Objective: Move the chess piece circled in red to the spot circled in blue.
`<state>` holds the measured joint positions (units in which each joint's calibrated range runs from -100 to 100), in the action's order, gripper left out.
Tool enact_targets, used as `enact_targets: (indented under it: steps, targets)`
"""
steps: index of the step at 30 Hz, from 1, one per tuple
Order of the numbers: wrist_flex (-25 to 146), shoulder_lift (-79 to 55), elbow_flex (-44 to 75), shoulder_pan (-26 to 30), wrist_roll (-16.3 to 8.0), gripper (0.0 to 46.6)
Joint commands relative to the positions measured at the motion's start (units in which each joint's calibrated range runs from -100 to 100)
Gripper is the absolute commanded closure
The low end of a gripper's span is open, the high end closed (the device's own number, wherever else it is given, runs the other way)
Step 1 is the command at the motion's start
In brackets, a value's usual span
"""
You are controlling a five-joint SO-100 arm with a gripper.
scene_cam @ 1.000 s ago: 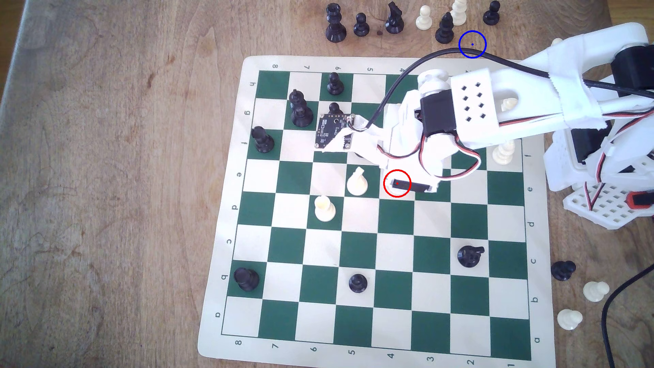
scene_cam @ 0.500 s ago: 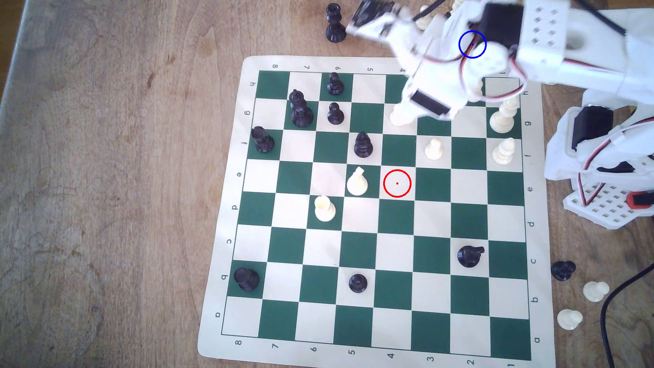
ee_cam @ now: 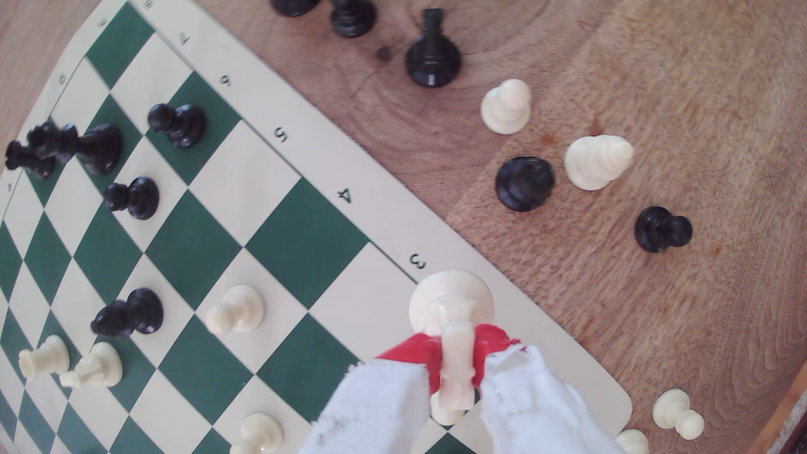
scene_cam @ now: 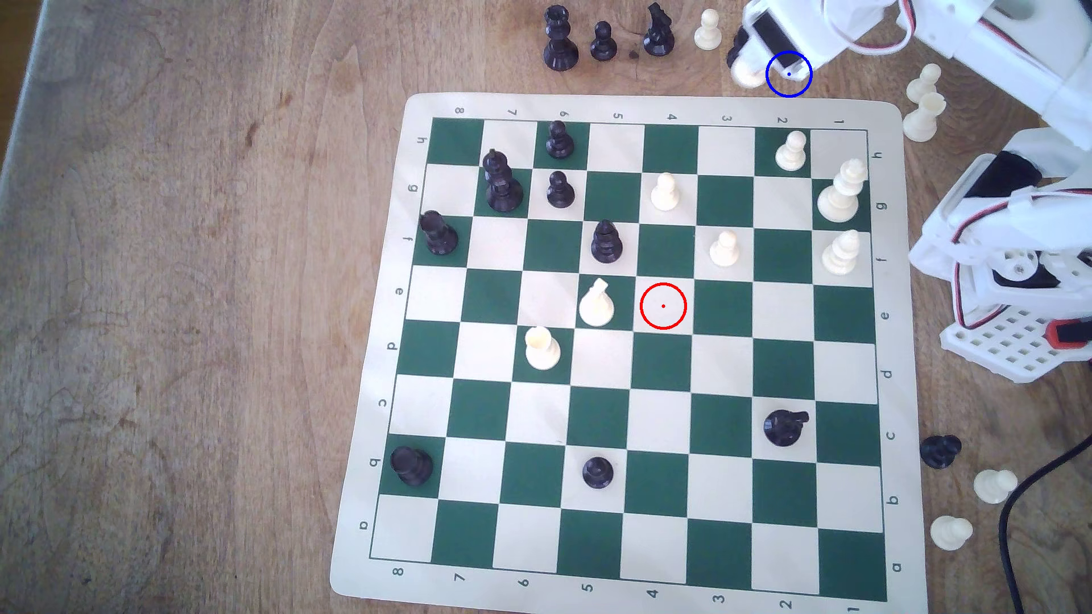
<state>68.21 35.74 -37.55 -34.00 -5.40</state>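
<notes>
- Between the two cloth-wrapped fingers [ee_cam: 384,406], the white knight [ee_cam: 454,349] is pinched by its head, with the red fingertip pads pressed on either side of it. The gripper [ee_cam: 454,362] is clenched on the piece, not released.
- Gripping at the head leaves the wide round base free below the fingers, which I judge lets the knight be set down flat without the fingers meeting the surface first.
- Seen from the wrist, the knight hangs head toward the camera and base away, over the cream border of the chessboard [ee_cam: 393,209] near the "3" label, right at the edge where the wooden table [ee_cam: 655,305] begins.
- In the exterior view the gripper [scene_cam: 762,56] is at the top of the picture, past the board's far edge, and the knight's pale base [scene_cam: 746,74] shows just beside the blue ring [scene_cam: 789,74], toward the exterior view's left of it.
- The red ring [scene_cam: 663,306] encloses a bare cream square, so the pick-up is done and carrying is the step in hand.
- A black piece [scene_cam: 735,50] stands close behind the gripper and a white captured pawn [scene_cam: 707,29] is near; the spot lies among these set-aside pieces, so lowering calls for care not to knock them.
- The base is not touching the table.
</notes>
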Motion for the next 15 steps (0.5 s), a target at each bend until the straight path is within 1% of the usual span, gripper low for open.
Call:
enact_targets:
  steps: [1, 3, 8, 15]
  targets:
    - [-1.3, -1.9, 1.2, -3.9, 0.1, 46.4]
    - [-2.3, -3.6, 1.1, -5.9, 0.2, 46.4]
    - [-5.5, -8.9, 0.7, -7.7, 0.4, 46.4]
    - [-8.5, -13.7, -0.6, -8.2, 0.4, 46.4]
